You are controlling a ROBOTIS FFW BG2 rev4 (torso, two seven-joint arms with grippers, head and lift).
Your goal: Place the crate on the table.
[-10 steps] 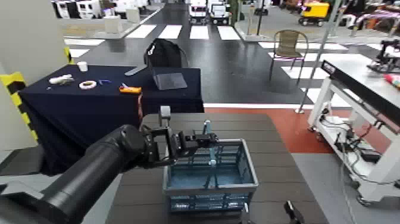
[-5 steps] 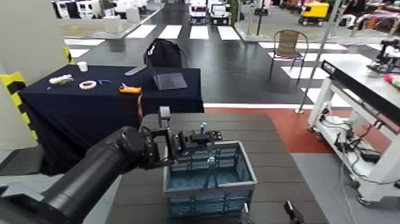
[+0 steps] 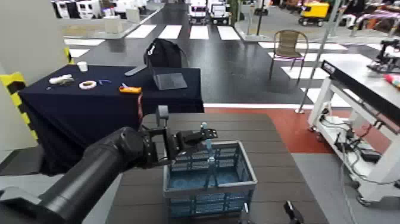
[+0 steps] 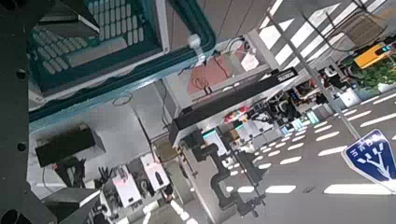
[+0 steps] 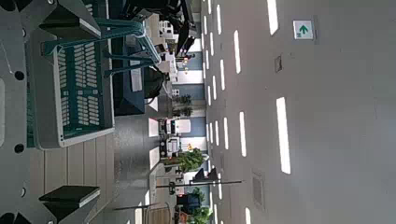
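**Crate down on the table, handle at risk of a snag**

Left gripper (image 3: pixel 201 136) hovers over the far rim of the crate (image 3: pixel 209 179) in the head view, right at the top of the teal handle (image 3: pixel 206 142). Its fingers look parted around the handle tip rather than clamped on it, so it reads as released. The crate sits flat on the table (image 3: pixel 280 161), near the front edge, with its rim level. Only the tips of the right gripper (image 3: pixel 268 215) show, at the bottom edge beside the crate, and they are open.

From the left wrist, the crate (image 4: pixel 93 47) fills one corner, its lattice and teal rim close to the camera. The fingers themselves are not clearly seen here, so the clearance from the handle cannot be judged.

From the right wrist, the crate (image 5: pixel 79 84) stands on the planks (image 5: pixel 84 173) with its handle (image 5: pixel 117 42) upright; the arm appears parked and apart from it.

The main risk is a finger catching the thin handle as the left arm pulls away, which would tip or drag the crate toward the front edge. A straight lift rather than a level pull back would cause it. The parked right fingers, close to the crate, could also be bumped if it slides.
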